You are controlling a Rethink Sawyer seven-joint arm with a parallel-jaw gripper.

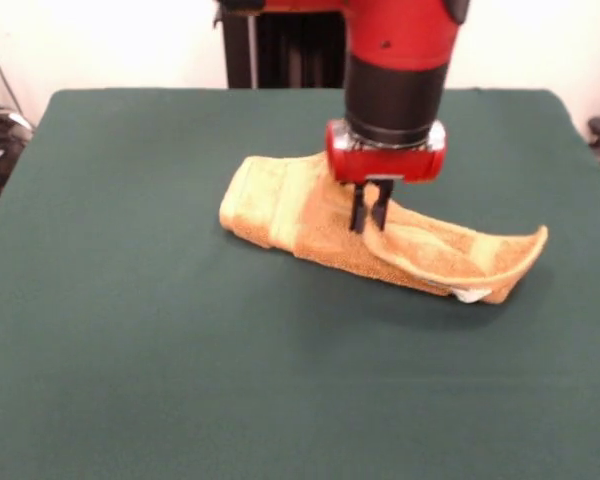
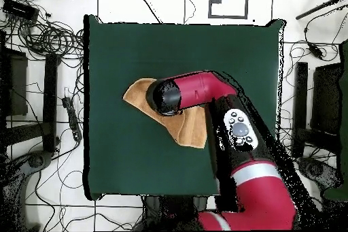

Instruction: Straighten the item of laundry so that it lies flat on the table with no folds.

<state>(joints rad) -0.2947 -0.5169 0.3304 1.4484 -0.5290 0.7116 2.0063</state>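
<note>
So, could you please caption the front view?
Red gripper pinches folded orange-tan terry towel on dark green felt table.

You get even, soft light. The dark green felt-covered worktop (image 1: 130, 330) shows no glare. A faint shadow lies under the folded orange-tan terry towel (image 1: 310, 230).

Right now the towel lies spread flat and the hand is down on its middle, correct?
Not flat. In the front view the towel is folded into a long bundle with one end curled up. The hand is raised over its middle.
</note>
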